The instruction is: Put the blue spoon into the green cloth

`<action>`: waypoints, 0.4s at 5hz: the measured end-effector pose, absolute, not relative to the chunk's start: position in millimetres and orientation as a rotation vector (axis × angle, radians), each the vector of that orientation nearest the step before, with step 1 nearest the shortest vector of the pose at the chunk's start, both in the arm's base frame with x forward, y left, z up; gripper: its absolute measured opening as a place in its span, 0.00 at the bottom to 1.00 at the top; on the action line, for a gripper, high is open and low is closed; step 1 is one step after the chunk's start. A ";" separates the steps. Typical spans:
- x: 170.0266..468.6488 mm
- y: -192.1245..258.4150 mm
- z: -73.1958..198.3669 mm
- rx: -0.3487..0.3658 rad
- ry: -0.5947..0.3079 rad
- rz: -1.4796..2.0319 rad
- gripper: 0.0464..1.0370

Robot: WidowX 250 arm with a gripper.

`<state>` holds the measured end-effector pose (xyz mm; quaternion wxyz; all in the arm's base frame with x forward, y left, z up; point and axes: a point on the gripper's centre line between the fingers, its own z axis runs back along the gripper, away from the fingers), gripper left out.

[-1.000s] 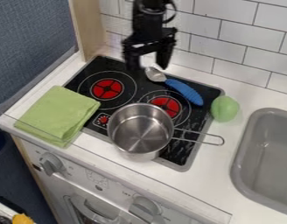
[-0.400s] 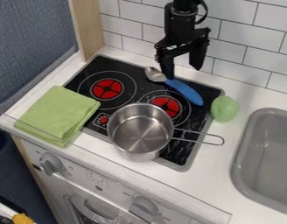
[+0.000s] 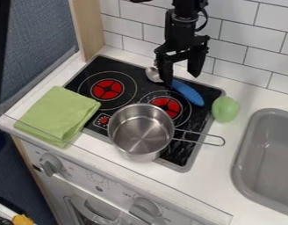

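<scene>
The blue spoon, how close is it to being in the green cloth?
Only the start looks done: the open hand is at the spoon. Nothing seems gripped yet; the spoon lies on the black stove, away from the folded cloth. Left: grab it, lift it, put it into the cloth.

arm (image 3: pixel 185 19): black, in from top edge, near-vertical | jaws: hanging down, spread apart
</scene>
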<state>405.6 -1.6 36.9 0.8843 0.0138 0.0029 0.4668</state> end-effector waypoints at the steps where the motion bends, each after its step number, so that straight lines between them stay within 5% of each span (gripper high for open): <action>1: 403.0 0.1 22.7 0.070 0.050 0.974 0.96; 2: 407.2 -1.5 14.9 0.098 0.069 0.970 0.96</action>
